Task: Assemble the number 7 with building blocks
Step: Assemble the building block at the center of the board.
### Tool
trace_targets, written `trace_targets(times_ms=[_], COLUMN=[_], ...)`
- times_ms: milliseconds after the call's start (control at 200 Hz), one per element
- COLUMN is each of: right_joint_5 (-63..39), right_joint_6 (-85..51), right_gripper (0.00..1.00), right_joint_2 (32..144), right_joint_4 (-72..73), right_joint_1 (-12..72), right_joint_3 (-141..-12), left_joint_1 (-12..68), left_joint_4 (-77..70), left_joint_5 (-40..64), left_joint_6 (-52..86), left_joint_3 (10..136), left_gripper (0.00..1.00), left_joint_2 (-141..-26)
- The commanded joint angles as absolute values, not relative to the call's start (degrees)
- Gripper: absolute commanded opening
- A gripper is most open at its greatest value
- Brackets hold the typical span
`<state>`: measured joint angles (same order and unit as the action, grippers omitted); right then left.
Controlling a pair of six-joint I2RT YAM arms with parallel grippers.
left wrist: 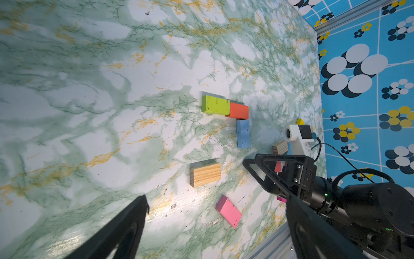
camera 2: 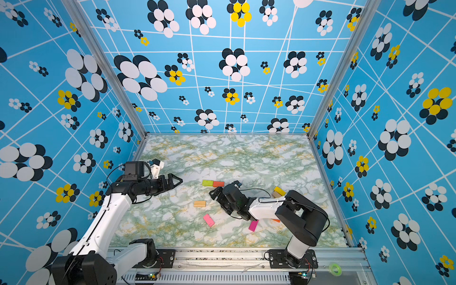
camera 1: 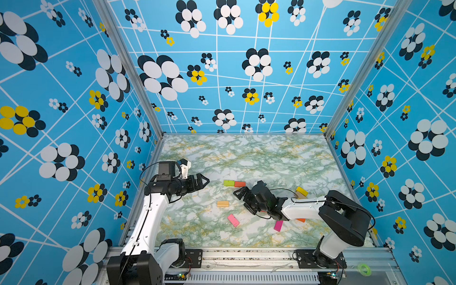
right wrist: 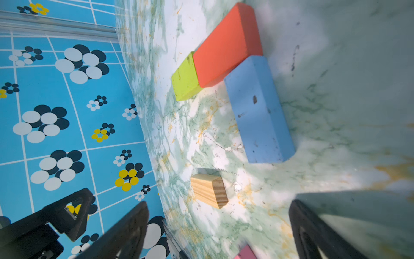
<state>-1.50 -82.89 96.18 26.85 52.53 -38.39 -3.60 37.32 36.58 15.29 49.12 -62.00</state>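
Number 7 point(left wrist: 231, 111) counts 3 blocks near the middle of the table point(camera 1: 246, 158). The green block point(left wrist: 215, 105) and orange block point(left wrist: 239, 111) lie flat, end to end, as the bar. The blue block point(left wrist: 242, 133) sits at a right angle with its end against the orange block's long side, at the end away from the green.

Loose pieces lie nearer the robot. These are a wood block point(camera 1: 222, 203), a pink block point(camera 1: 233, 220) and a magenta block point(camera 1: 278, 225) partly under the right arm. A yellow block point(camera 1: 302, 191) sits well to the right, touching a 2nd wood block point(left wrist: 280, 147).

The right gripper point(camera 1: 240, 201) hangs low just beside the orange block and hides the blue block in both top views. Its jaws are spread wide with nothing between them. The left gripper point(camera 1: 203, 183) hovers left of the green block, well apart from it, jaws also spread wide and empty.
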Motion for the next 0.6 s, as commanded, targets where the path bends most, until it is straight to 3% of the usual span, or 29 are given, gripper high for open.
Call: trace_targets(times_ms=[0, 595], right_joint_5=[1.77, 3.78], right_joint_6=[-85.37, -85.85], right_gripper=[0.99, 0.99], right_joint_2=[97.73, 100.27], right_joint_4=[29.81, 32.20], right_joint_1=[52.80, 51.80], right_joint_3=[-36.41, -36.23], left_joint_1=[-3.07, -2.72], left_joint_4=[37.35, 37.44], left_joint_5=[36.44, 36.16], left_joint_6=[13.96, 13.74], left_joint_3=[48.69, 48.78], left_gripper=[0.99, 0.99], left_joint_2=[-60.65, -60.65])
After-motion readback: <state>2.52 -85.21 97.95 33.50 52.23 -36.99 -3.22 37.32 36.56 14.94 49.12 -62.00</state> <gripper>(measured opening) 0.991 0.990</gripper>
